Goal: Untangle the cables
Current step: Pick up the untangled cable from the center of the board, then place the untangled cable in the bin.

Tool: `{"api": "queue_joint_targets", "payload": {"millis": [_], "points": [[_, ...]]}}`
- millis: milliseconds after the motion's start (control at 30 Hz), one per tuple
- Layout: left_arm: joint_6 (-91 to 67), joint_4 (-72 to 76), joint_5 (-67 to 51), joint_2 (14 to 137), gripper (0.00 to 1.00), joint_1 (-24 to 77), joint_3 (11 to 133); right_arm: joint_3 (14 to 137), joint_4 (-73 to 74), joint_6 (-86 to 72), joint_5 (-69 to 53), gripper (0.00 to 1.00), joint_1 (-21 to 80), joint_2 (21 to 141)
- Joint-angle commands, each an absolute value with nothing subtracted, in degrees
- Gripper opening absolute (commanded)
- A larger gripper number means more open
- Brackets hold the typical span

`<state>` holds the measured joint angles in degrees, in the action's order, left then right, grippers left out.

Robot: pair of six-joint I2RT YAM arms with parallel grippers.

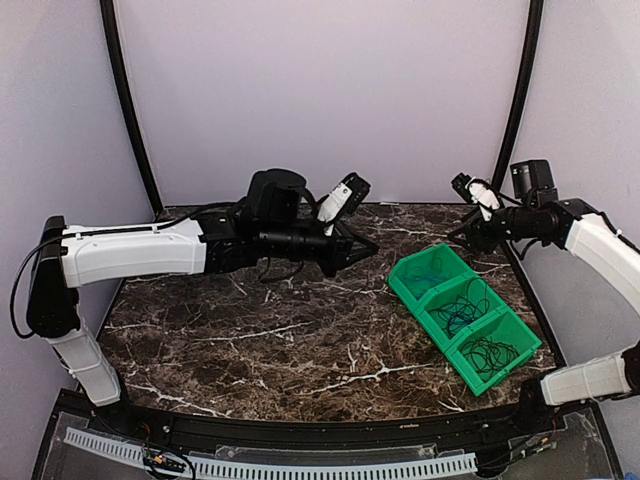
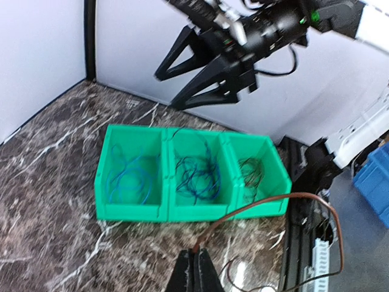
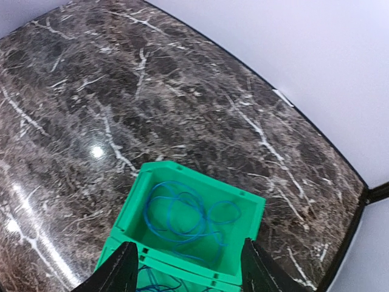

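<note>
Aloft, left claw (image 2: 194, 258) tight on cable (image 2: 285, 198); right claw (image 3: 189, 246) agape over bin's (image 3: 206, 180) far end.

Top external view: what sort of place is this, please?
Probably a robot lab test cell: left arm and right arm mounted at a marble-patterned table, plain pale walls around it, and a green three-compartment bin of cables.

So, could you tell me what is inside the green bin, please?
The bin has three compartments: the far one holds a blue cable, the middle a blue-and-black tangle, the near one black cables. Overlapping loops hide how many cords each tangle has.
</note>
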<state>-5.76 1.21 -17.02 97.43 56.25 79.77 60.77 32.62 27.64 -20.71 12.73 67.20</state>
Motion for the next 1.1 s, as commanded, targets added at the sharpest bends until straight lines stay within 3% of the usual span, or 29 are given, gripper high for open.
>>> {"api": "queue_joint_targets", "payload": {"millis": [0, 300, 567, 833, 1067], "points": [[-14.75, 18.36, -23.16, 101.11, 0.00, 57.87, 83.02, 66.18, 26.43, 21.94, -12.81, 0.60, 9.83, 68.72], [-23.09, 29.77, -23.91, 116.45, 0.00, 62.86, 96.13, 73.96, 25.69, 17.50, -11.08, 0.62, 5.76, 71.97], [-29.29, 37.35, -16.44, 130.85, 0.00, 67.69, 108.87, 77.66, 24.56, 12.24, -10.14, 0.63, 4.66, 73.47], [-29.49, 25.48, -10.78, 154.11, 0.00, 72.11, 139.54, 77.62, 24.89, 11.95, -12.22, 0.63, 4.60, 73.11], [-30.38, 22.59, -5.32, 158.52, 0.00, 72.48, 140.40, 75.79, 24.55, 12.15, -14.68, 0.63, 4.66, 71.96]]}}
